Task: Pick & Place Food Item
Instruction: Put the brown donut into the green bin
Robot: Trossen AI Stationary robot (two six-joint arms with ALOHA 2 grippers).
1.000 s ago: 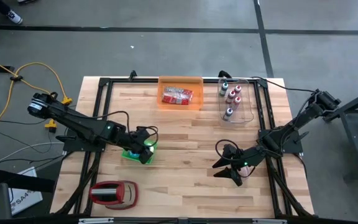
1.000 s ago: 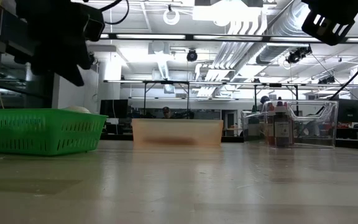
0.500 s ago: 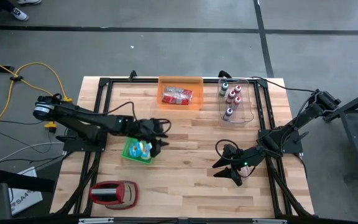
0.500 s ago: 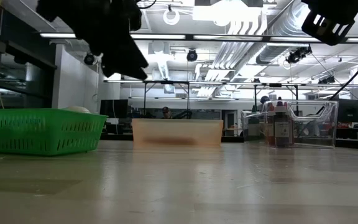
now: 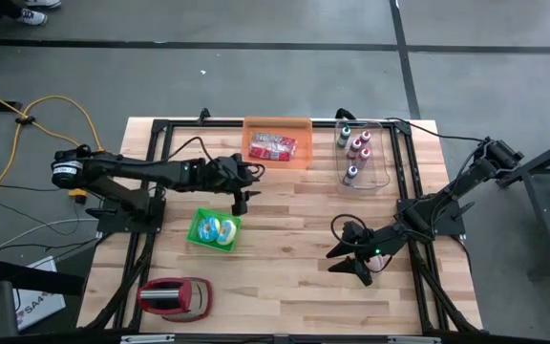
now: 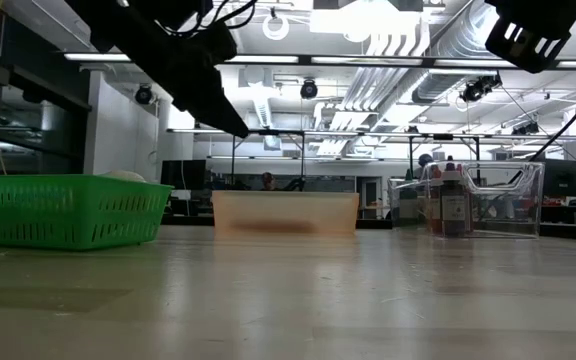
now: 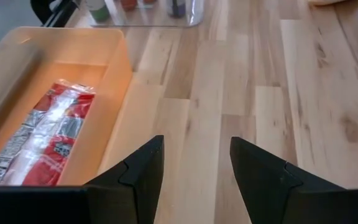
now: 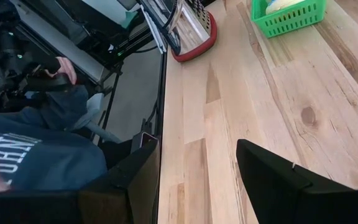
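our left gripper (image 5: 240,198) hangs above the bench (image 5: 285,248) between the green basket (image 5: 213,230) and the orange bin (image 5: 277,142), its fingers (image 7: 138,171) parted and holding nothing, pointed toward the bin, we judge, to fetch the red food packet (image 7: 45,134) lying inside. the basket already holds what look like pale wrapped items, hard to make out. our right gripper (image 5: 353,258) waits raised over the bench's right half, fingers apart and empty. the clear tray of bottles (image 5: 356,153) stands just beside the bin, and a red-rimmed grater (image 5: 173,297) lies well apart; nothing blocks the reach.
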